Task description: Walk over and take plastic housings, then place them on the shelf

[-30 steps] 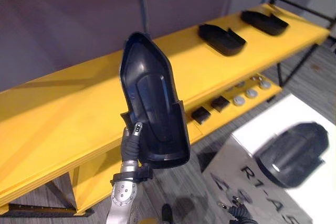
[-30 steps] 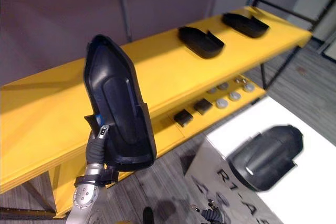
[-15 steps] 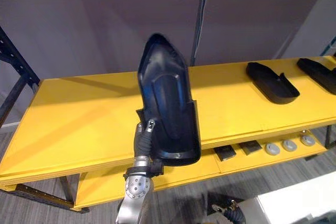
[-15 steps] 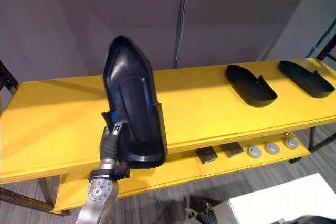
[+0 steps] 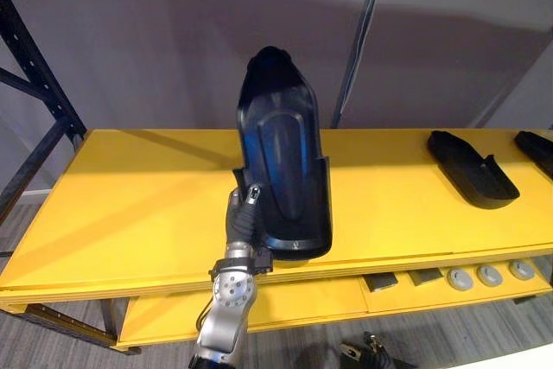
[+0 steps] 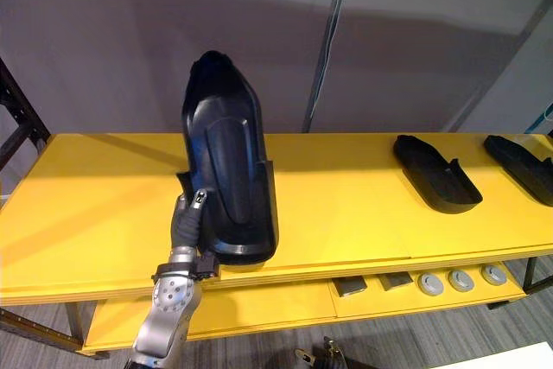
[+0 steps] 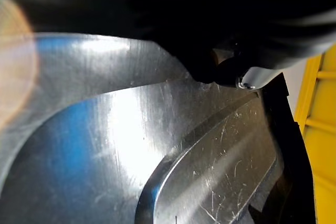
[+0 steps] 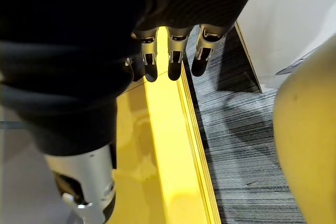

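The left hand [image 5: 240,220] clasps the plastic housing [image 5: 285,162] by its lower edge, upright over the shelf [image 5: 130,205], likely for placing.

Grey discs [image 6: 460,280] beside small dark blocks [image 6: 350,286].

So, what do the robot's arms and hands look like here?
The left arm is a silver-grey metal tube with a round, screwed joint at the wrist. The left hand and the right hand wear dark ribbed covers. The fingers are silver with dark tips.
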